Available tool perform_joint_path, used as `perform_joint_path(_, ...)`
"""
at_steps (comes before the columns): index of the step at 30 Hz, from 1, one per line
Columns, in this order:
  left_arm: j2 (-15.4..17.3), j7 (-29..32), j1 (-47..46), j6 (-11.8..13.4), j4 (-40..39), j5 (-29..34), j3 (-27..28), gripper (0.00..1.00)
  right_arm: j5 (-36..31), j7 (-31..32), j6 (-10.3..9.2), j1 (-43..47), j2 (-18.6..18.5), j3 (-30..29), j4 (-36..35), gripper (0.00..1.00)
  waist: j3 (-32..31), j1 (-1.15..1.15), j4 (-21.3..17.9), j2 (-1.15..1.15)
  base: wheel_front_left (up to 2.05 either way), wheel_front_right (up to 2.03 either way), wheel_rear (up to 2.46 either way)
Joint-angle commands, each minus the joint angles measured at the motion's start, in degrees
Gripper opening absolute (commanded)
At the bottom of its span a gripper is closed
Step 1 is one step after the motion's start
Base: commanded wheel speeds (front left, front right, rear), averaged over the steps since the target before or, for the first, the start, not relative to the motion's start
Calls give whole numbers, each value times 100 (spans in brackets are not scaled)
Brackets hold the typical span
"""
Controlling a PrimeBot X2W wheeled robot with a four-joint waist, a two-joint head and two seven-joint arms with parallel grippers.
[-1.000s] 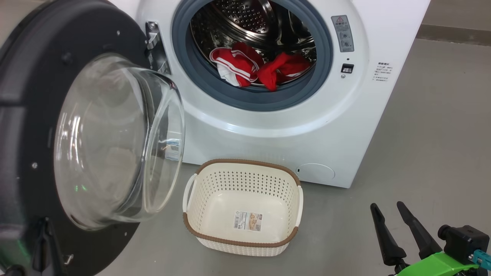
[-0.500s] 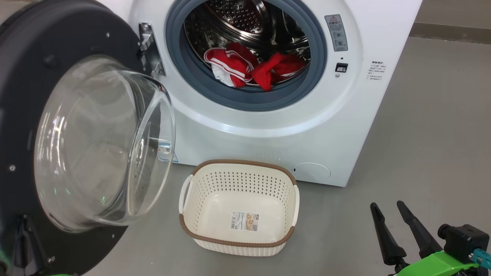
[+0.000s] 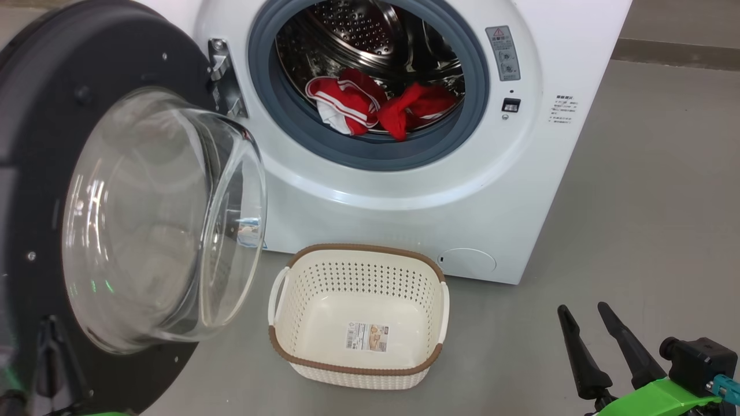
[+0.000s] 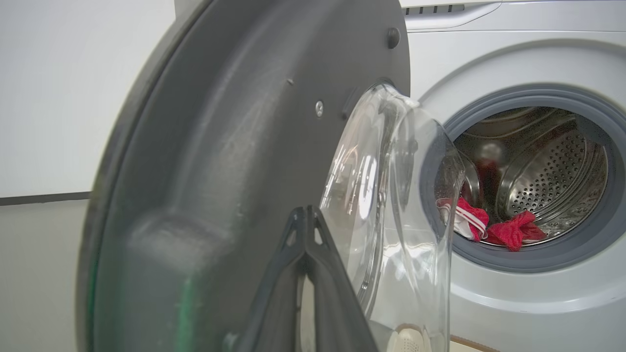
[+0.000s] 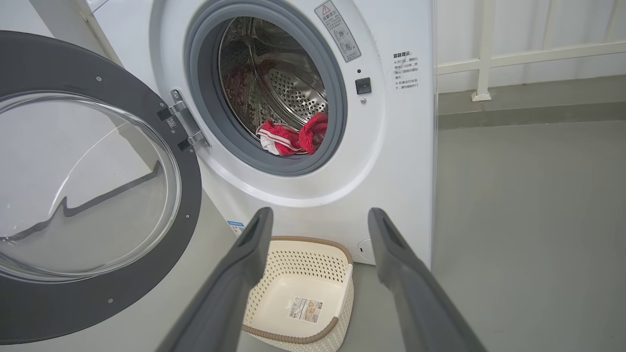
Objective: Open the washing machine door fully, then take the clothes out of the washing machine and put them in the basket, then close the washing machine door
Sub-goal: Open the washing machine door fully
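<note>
Two containers are sitting in the scene: the drum [image 3: 358, 29] and the basket [image 3: 358, 249]. At the far left, the door [image 3: 34, 173] is standing swung out on its hinge [image 3: 222, 75], its clear glass bowl [image 3: 162, 219] bulging toward the right. At the door's near lower edge, the left gripper [image 4: 305, 215] is pointing up with its fingers pinched together tip to tip and nothing between them; whether it is touching the door's dark inner face I cannot tell.

To the right, the washer [image 3: 520, 173] is facing forward with its mouth uncovered, a grey ring [image 3: 370, 162] framing the steel drum. The clothes [image 3: 378, 107] are lying inside the drum at its front lower lip. A red bundle with white stripes is on the left and a plain red twist on the right, the two touching each other and resting against the ring.

Nearer, below the mouth, the basket is standing upright on the floor [image 3: 636, 231] just in front of the washer's base, carrying only a paper label [image 3: 366, 336] on its bottom. At the near right, well apart from the basket, the right gripper [image 3: 582, 310] is hovering over the floor with its two fingers spread wide, gripping nothing.
</note>
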Motion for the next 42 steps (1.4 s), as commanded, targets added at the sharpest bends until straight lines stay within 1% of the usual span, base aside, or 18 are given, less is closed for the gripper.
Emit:
perform_joint_path(1, 63, -62, -104, 30, -248, 121, 87, 0, -34, -30, 9, -125, -47, 138, -179, 100, -10, 0, -14, 0, 0, 0, 0)
perform_joint_path(12, -9, 87, -95, -42, -737, 358, -444, 0, -47, -44, 9, -108, -47, 152, -209, 100, -66, 0, -134, 0, 0, 0, 0)
perform_joint_path(19, -49, 197, -176, -199, -867, 386, -788, 0, -59, -52, 9, -108, -47, 146, -240, 100, -71, 0, -273, 0, 0, 0, 0)
perform_joint_path(22, -82, 216, -256, -301, -781, 389, -970, 0, -82, -57, 9, -125, -47, 158, -259, 100, -61, 0, -377, 0, 0, 0, 0)
perform_joint_path(31, -142, 219, -423, -477, -427, 396, -1280, 0, -121, -52, 9, -133, -47, 191, -263, 100, -38, 0, -627, 0, 0, 0, 0)
perform_joint_path(37, -162, 256, -484, -575, -136, 373, -1434, 0, -143, -65, 9, -112, -47, 238, -266, 100, -37, 0, -748, 0, 0, 0, 0)
perform_joint_path(42, -170, 270, -510, -586, 52, 343, -1471, 0, -153, -91, 9, -93, -47, 265, -222, 100, -46, 0, -827, 0, 0, 0, 0)
